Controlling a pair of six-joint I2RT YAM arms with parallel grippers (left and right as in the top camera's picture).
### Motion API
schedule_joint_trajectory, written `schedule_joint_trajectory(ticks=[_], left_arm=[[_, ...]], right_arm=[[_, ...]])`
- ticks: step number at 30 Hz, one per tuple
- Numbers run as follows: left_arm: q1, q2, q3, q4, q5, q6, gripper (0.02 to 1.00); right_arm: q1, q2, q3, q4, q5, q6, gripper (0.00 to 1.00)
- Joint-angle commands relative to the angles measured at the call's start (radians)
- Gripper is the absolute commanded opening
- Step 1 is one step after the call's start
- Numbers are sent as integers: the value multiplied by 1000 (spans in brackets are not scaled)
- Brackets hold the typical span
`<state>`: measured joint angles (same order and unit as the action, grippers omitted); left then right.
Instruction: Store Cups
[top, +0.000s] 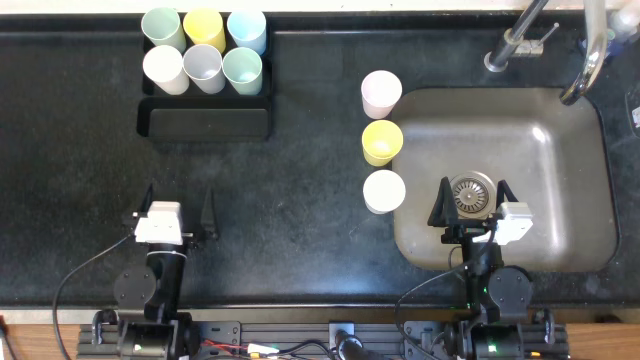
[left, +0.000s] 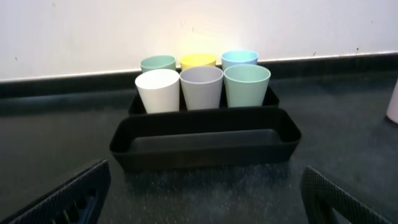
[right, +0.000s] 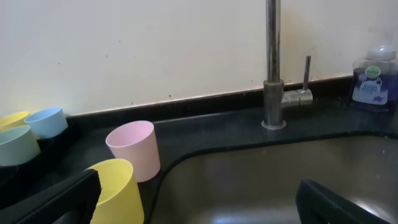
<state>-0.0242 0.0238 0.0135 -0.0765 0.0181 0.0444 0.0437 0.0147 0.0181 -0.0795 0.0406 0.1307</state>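
Note:
Three loose cups stand in a column on the counter beside the sink's left rim: a pink cup (top: 380, 93) (right: 133, 149), a yellow cup (top: 381, 142) (right: 115, 190) and a white cup (top: 384, 191). A black tray (top: 206, 122) (left: 205, 147) at the back left holds several upright cups (top: 204, 50) (left: 201, 85) in its far rows; its near row is bare. My left gripper (top: 178, 213) (left: 205, 202) hangs open over the counter in front of the tray. Open as well, my right gripper (top: 472, 203) (right: 199, 202) sits over the sink, right of the white cup.
A steel sink (top: 560, 190) with a drain (top: 472, 190) fills the right side. A tap (top: 520, 35) (right: 272, 68) stands behind it, with a soap bottle (right: 375, 78) at the far right. A pale wall runs along the counter's back edge.

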Motion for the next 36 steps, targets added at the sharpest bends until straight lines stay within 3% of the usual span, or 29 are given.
schedule_joint_trajectory(ticks=[1, 5, 8, 11, 14, 19, 24, 29, 36], left_arm=[[19, 199, 172, 3, 91, -181, 998], [24, 653, 556, -24, 266, -348, 998], [8, 1035, 976, -192, 359, -418, 998], [-75, 1390, 1425, -404, 358, -444, 998], [-202, 1730, 1848, -550, 301, -460, 998], [-347, 2132, 2287, -797, 265, -632, 998], [-424, 2280, 2379, -941, 269, -720, 998], [-459, 2308, 2378, -959, 219, -719, 998], [-483, 2353, 2378, -992, 219, -719, 998]], right_arm=[[-3, -9, -13, 4, -4, 4, 998], [-3, -9, -13, 3, -4, 4, 996], [-3, -9, -13, 4, -4, 4, 996], [-3, -9, -13, 4, -4, 4, 996], [-3, -9, -13, 4, -4, 4, 996], [-3, -9, -13, 3, -4, 4, 996], [-3, -9, -13, 4, -4, 4, 996], [-3, -9, -13, 3, -4, 4, 998], [-3, -9, -13, 3, -4, 4, 998]])
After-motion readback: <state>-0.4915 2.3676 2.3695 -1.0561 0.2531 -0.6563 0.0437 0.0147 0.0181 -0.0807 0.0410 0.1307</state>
